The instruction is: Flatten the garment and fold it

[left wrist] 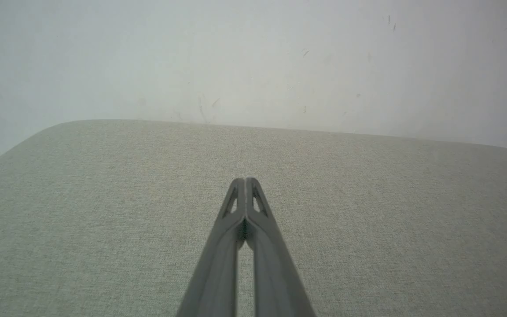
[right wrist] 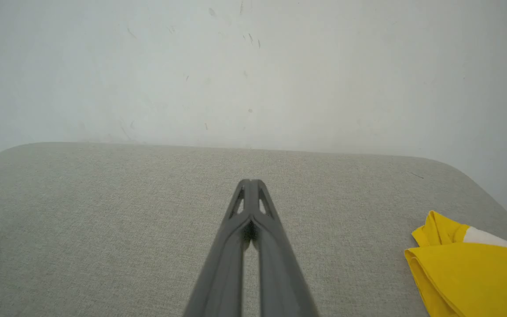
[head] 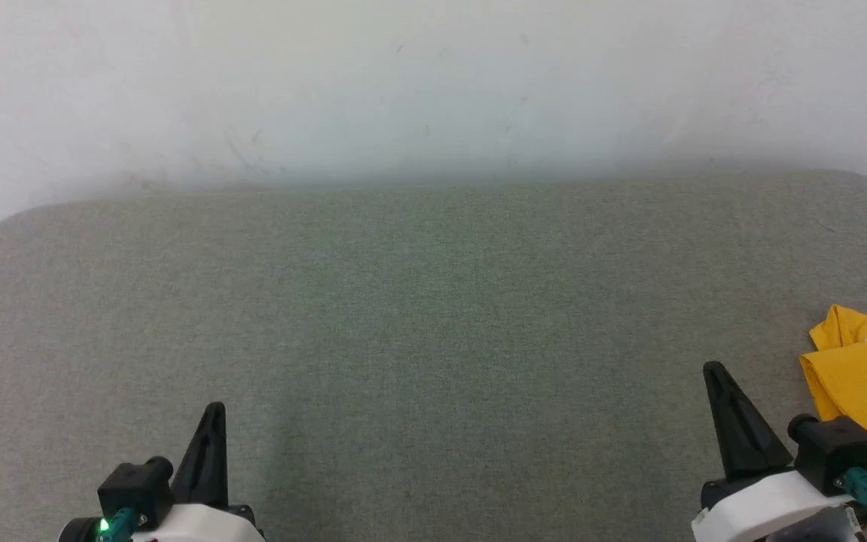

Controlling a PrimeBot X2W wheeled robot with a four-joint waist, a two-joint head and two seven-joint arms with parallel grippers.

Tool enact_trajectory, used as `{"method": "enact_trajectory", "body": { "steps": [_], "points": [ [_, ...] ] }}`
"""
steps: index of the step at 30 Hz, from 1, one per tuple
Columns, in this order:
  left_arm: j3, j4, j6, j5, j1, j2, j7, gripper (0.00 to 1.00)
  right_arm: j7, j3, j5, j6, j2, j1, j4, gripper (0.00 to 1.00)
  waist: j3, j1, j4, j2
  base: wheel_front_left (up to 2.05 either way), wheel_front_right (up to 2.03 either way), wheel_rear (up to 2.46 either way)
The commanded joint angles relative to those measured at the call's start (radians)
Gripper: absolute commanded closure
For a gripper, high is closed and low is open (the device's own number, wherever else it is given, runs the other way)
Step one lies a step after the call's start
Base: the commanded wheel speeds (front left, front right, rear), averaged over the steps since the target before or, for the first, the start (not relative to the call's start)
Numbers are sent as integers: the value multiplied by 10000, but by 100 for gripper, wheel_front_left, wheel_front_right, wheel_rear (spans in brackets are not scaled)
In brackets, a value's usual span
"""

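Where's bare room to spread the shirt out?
The grey surface is bare from the left gripper across to the right gripper and back to the white wall. Crowded only at its right edge, where the yellow garment lies bunched.

You're looking at a bright yellow garment (head: pixel 862 376) with a white patch, on a speckled grey-green tabletop (head: pixel 433 316). Your wall (head: pixel 433 83) is off-white with faint dark scuffs. The left end effector (head: pixel 213 412) and right end effector (head: pixel 714 371) are black.

Grey-green fabric-covered table (head: pixel 418 316) with rounded corners; bunched yellow garment (head: pixel 866 376) lying at its right edge
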Motion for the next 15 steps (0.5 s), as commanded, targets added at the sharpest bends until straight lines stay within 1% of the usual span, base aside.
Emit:
{"method": "enact_trajectory", "body": {
  "steps": [1,15],
  "points": [
    [-26,-83,65,102,-142,-30,55,100,15,-6,-114,-2,15,-157,33,100,-1,0,-4,0,0,0,0],
    [-67,-285,140,329,-233,-101,341,100,114,-11,-243,-3,23,-311,120,100,-12,0,-47,0,0,0,0]
  ]
}}
